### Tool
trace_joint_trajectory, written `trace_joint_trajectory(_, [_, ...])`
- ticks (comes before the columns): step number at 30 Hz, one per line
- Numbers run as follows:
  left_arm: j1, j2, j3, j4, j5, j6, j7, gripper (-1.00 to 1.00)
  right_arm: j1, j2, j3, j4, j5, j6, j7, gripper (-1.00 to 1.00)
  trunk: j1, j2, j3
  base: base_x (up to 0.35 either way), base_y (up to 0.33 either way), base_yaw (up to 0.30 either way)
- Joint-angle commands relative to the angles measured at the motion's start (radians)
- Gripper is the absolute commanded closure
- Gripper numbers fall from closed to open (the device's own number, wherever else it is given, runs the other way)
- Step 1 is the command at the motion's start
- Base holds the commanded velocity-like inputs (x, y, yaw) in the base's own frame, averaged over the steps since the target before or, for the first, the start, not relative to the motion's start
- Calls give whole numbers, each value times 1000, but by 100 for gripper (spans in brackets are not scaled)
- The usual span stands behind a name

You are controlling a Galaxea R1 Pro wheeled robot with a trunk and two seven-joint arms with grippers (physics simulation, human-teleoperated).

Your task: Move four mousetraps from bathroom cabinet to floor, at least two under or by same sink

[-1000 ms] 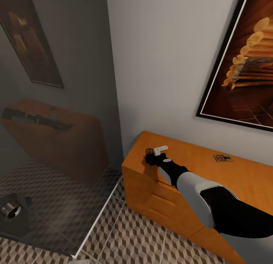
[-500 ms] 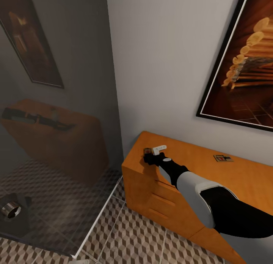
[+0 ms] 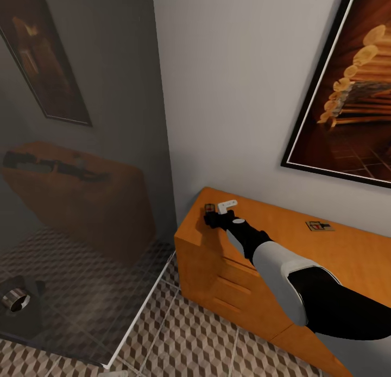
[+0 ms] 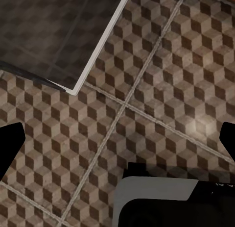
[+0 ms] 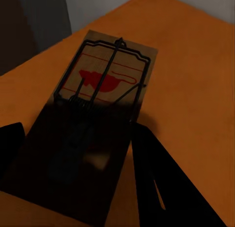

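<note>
Above the cabinet (image 3: 282, 247) top's left end, one mousetrap (image 3: 209, 208) is held in the right gripper (image 3: 213, 216); a second mousetrap (image 3: 319, 225) lies on the top, well apart at its 3 o'clock. A glass partition (image 3: 81, 176) stands at the cabinet's 9 o'clock on the bathroom floor (image 3: 190, 339).

1. A large dark-framed picture (image 3: 347, 89) of stacked golden logs hangs on the pale wall (image 3: 228, 84).
2. A smoky glass panel (image 3: 81, 165) with a white edge stands upright, reflecting the room.
3. A round chrome drain (image 3: 14, 299) sits low behind the glass.
</note>
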Motion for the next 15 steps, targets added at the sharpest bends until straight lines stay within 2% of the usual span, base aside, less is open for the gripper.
trace_joint_trajectory(1, [-1, -1, -8, 3, 4, -5, 3, -100, -1, 0, 1, -3, 4, 6, 0, 100, 1, -2, -2, 0, 0, 0])
trace_joint_trajectory(5, [-1, -1, -8, 3, 4, -5, 2, -100, -1, 0, 1, -7, 6, 22, -1, 100, 1, -2, -2, 0, 0, 0])
trace_joint_trajectory(7, [-1, -1, -8, 3, 4, -5, 2, -100, 0, 0, 1, -29, 7, 55, -1, 100, 1, -2, -2, 0, 0, 0])
trace_joint_trajectory(8, [-1, -1, -8, 3, 4, -5, 3, -100, -1, 0, 1, -54, 7, 79, -1, 100, 1, -2, -2, 0, 0, 0])
trace_joint_trajectory(9, [-1, -1, -8, 3, 4, -5, 2, -100, 0, 0, 3, -139, 7, 160, -1, 100, 1, -2, -2, 0, 0, 0])
trace_joint_trajectory(11, [-1, 0, -8, 3, 3, -5, 2, -100, 0, 0, 3, -211, 7, 233, -2, 100, 1, -2, -2, 0, 0, 0])
trace_joint_trajectory(15, [-1, 1, -8, 3, 3, -5, 2, -100, 0, 0, 3, -287, 8, 321, -3, 100, 1, -2, -2, 0, 0, 0])
